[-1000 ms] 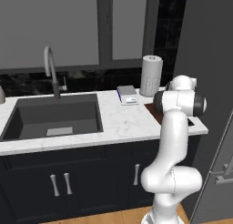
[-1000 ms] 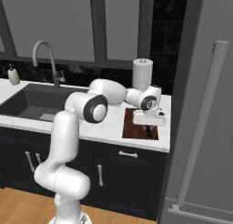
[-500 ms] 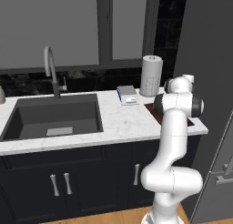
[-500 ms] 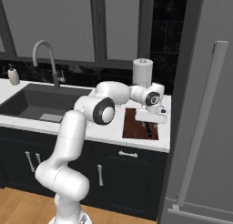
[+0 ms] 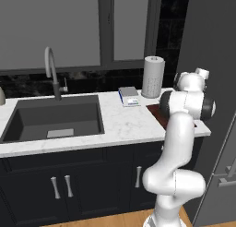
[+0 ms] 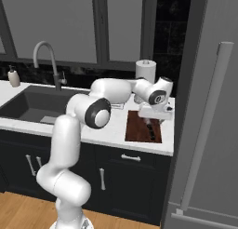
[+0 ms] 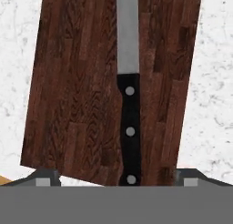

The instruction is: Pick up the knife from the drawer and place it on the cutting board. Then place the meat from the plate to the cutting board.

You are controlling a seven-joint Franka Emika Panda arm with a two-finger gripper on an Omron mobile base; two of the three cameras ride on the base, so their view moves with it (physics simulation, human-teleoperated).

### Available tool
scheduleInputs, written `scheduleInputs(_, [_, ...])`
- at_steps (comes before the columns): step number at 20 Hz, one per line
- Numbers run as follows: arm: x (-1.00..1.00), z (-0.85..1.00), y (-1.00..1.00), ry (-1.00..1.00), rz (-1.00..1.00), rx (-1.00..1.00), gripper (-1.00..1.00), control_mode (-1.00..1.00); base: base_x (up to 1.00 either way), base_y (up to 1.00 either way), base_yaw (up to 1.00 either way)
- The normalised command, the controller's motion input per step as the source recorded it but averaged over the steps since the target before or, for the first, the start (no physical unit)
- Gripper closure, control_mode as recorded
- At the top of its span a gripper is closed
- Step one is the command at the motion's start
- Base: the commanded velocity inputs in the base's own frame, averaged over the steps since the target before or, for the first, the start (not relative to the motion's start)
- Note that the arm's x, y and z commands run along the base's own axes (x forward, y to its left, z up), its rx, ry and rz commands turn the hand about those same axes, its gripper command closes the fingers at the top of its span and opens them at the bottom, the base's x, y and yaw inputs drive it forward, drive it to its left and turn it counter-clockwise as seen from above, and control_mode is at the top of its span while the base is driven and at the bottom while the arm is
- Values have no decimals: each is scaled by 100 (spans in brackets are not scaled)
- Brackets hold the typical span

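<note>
The knife (image 7: pixel 129 104) lies flat on the dark reddish-brown cutting board (image 7: pixel 77 95), dark riveted handle toward my hand, blade pointing away. My gripper (image 7: pixel 116 177) hovers over the handle's end, open, its fingertips (image 7: pixel 45 177) wide apart and clear of the handle. From the right base view, the gripper (image 6: pixel 155 119) points down over the board (image 6: pixel 139 132), where the knife (image 6: pixel 149 127) rests. In the left base view my arm covers most of the board (image 5: pixel 154 112). Below the board a black drawer (image 6: pixel 135 164) with a short silver handle is shut. The plate and the meat are out of view.
A paper towel roll (image 5: pixel 152 76) and a grey scale (image 5: pixel 129 96) stand behind the board. The sink (image 5: pixel 55 120) with its faucet (image 5: pixel 51 71) lies to the left. A tall dark fridge (image 6: pixel 204 130) borders the counter's right end.
My hand has drifted a little to the right over the board and stands clear of the knife, which lies still on the board.
</note>
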Motion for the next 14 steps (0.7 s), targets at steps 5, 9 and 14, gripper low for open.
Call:
scheduleInputs(5, [-75, 21, 91, -40, 0, -16, -100, -100, 0, 0, 0])
scheduleInputs(9, [-58, 19, 97, -31, 0, -16, -100, -100, 0, 0, 0])
scheduleInputs(14, [-41, 61, 56, -8, 0, -5, -100, -100, 0, 0, 0])
